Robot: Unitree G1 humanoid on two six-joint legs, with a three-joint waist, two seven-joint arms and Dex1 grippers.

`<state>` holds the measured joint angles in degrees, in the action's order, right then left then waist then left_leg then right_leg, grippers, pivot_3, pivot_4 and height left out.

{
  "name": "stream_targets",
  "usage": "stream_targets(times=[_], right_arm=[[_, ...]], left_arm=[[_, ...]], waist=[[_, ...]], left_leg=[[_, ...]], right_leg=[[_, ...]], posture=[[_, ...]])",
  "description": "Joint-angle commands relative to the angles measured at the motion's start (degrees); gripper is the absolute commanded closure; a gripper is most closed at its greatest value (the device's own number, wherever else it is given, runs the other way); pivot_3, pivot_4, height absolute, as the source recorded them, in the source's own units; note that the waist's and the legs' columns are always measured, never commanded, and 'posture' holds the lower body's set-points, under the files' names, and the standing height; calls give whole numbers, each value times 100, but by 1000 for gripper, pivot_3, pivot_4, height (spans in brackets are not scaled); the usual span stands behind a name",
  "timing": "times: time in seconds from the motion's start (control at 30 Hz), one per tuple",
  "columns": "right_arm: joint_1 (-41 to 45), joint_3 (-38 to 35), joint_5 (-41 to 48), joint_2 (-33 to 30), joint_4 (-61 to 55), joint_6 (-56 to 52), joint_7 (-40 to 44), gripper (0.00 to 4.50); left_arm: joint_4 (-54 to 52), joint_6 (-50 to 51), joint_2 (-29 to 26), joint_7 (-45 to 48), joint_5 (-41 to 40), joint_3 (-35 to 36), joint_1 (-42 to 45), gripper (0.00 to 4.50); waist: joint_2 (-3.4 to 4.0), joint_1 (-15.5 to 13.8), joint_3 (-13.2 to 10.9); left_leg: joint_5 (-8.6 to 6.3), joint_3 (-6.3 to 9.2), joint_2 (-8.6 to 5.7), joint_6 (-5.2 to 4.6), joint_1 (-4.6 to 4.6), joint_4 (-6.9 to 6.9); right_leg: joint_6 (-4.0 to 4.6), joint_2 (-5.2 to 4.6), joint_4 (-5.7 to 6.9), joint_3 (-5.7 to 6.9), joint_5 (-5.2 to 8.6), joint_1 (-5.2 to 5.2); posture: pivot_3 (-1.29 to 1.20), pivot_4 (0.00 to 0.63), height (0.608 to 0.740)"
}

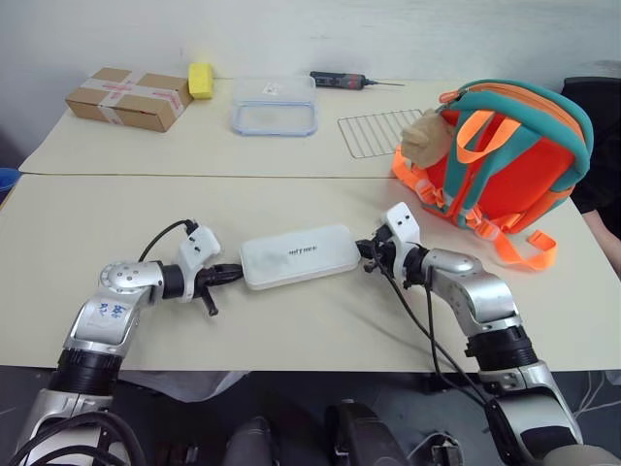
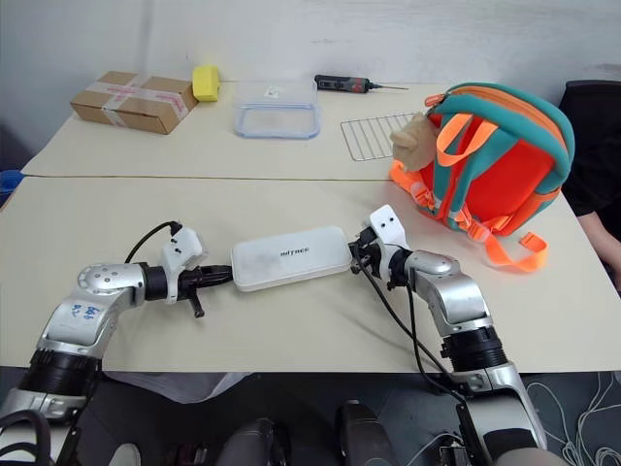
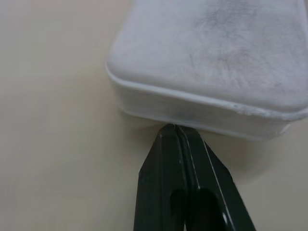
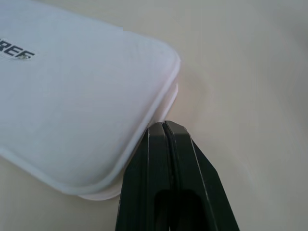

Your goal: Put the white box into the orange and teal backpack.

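Left claw: my left gripper (image 1: 233, 273) is sitting with its two black fingers pressed fully together, holding nothing; the tip is pressing against the left short end of the box.
Right claw: my right gripper (image 1: 364, 250) is likewise sitting fully closed and holding nothing; its tip is pressing against the right short end of the box, near a rounded corner.
Box: the white box (image 1: 300, 255) is lying flat on the near table (image 1: 310, 330), lid up, grey lettering showing at its centre; it is sitting squeezed between my two closed tips, one at each end.
Backpack: the backpack (image 1: 500, 155) is standing on the far right of the table, well apart from the box, orange straps trailing toward me, a beige charm (image 1: 423, 138) hanging on its left side.
Opening: I cannot tell whether the backpack is standing open.
Far table, left: a taped carton (image 1: 128, 97) is lying beside a yellow sponge (image 1: 200, 80).
Far table, middle: a clear container (image 1: 275, 105) is sitting lidded.
Far table, right: a wire rack (image 1: 375, 133) is lying just beside the backpack; a dark tool (image 1: 340, 80) is lying behind it.
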<state>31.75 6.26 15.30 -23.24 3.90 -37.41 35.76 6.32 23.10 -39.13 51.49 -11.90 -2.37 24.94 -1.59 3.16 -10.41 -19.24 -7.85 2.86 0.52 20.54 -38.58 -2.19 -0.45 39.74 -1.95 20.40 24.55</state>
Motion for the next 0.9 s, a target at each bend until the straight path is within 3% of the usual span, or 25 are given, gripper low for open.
stream_targets(times=[0.03,0.23,0.33,0.47,0.63,0.7,0.9], right_arm=[[-179,-204,122,-195,-615,-209,46,4500],[-327,-483,106,-229,-702,-352,-166,4500],[-362,-436,59,-202,-667,-304,-166,4500],[-318,-441,35,-144,-620,-279,-214,4500],[-306,-399,-3,-103,-592,-211,-221,4500],[-288,-376,-38,-87,-565,-164,-212,4500],[-245,-337,-99,-56,-497,-47,-197,4500]], left_arm=[[409,-251,86,-146,160,20,400,4479],[1106,-108,-87,5,83,228,696,4479],[1285,685,-188,214,-334,487,809,3582],[1294,3274,-259,674,-1489,867,1155,2344],[1514,4459,-291,436,-1906,1178,1629,794],[1744,4889,-327,353,-1819,963,1804,179],[2802,5249,-82,194,-1504,467,2355,36]], waist=[[0,4,0],[0,49,0],[0,69,0],[0,69,0],[0,55,0],[0,39,0],[0,24,0]], left_leg=[[0,0,1,0,0,-1],[0,2,2,1,3,-5],[0,2,5,2,3,-3],[0,5,4,2,8,-10],[-1,16,3,2,15,-24],[-1,20,2,2,17,-30],[-1,21,1,2,16,-32]], right_leg=[[0,1,0,0,0,0],[0,3,5,3,0,3],[1,4,7,4,0,6],[1,3,10,7,1,5],[1,2,10,16,1,5],[1,1,13,18,1,5],[1,1,14,21,1,4]], posture=[[0,150,740],[0,150,740],[0,150,740],[0,150,740],[0,150,740],[0,150,740],[0,150,740]])
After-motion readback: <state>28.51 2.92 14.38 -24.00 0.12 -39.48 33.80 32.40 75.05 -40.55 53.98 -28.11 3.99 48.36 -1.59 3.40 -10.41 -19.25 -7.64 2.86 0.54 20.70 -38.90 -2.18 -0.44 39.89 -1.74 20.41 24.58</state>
